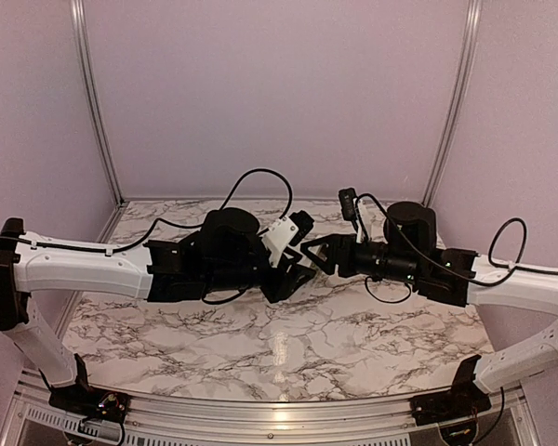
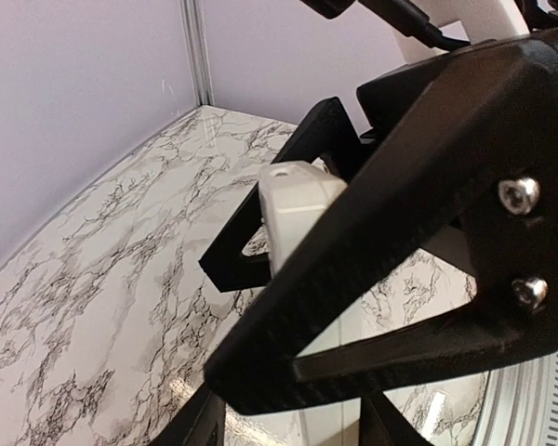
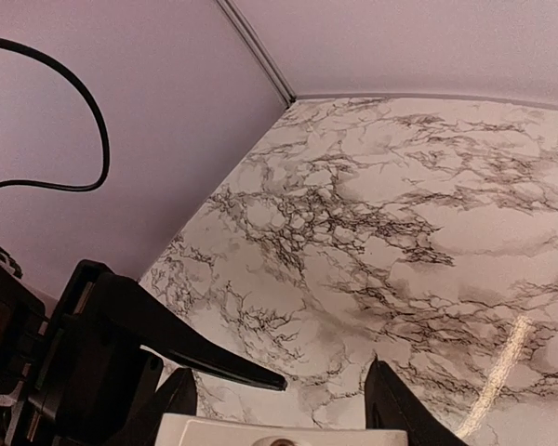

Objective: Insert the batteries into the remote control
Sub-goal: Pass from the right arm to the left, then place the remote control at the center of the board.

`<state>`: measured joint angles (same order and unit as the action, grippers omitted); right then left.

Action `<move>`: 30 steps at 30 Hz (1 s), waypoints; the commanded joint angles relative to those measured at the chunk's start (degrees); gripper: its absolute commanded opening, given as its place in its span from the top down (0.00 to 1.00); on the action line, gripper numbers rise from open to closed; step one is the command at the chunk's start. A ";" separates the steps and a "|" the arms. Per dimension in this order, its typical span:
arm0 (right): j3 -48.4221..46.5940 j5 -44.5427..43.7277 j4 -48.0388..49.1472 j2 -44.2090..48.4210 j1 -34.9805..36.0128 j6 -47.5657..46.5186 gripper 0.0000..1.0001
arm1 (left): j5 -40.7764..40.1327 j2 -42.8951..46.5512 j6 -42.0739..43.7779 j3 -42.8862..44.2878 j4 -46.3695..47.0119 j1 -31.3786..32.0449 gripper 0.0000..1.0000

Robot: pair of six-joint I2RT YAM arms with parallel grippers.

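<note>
Judged step: regrasp of remote control (image 1: 281, 237) in air above desk (image 1: 260, 344).
Right gripper (image 3: 327, 373) clamps 1 end of it.
Left gripper (image 1: 296, 253) straddles body; you cannot tell whether it grips.
Batteries not in view.
Next: you secure 1 firm hold, expose back, locate 2 batteries.

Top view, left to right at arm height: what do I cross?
Left arm → remote → right hand → right arm.
</note>
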<state>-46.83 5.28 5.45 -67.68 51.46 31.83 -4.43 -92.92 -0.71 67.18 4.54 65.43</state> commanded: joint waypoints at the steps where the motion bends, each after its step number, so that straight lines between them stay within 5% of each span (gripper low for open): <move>1: -2.65 0.04 0.91 -0.45 -0.30 1.73 0.76 | -3.43 -1.62 0.17 2.75 -2.74 0.23 0.58; 10: -2.16 1.72 1.48 0.20 -2.47 2.68 0.57 | 3.99 0.96 -6.23 -2.13 3.07 -2.33 0.86; 17: -2.24 3.70 1.52 2.70 -5.83 2.06 0.03 | 15.06 3.39 -16.99 -10.47 11.35 -11.33 0.94; 30: 1.80 3.43 -1.95 6.37 -7.96 -0.35 0.01 | 31.96 -9.81 -45.32 -21.86 36.13 -26.49 0.94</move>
<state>-46.52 8.12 5.34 -62.15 44.05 32.36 20.12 -98.65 -35.00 47.66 27.40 41.08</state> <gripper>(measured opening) 0.987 0.164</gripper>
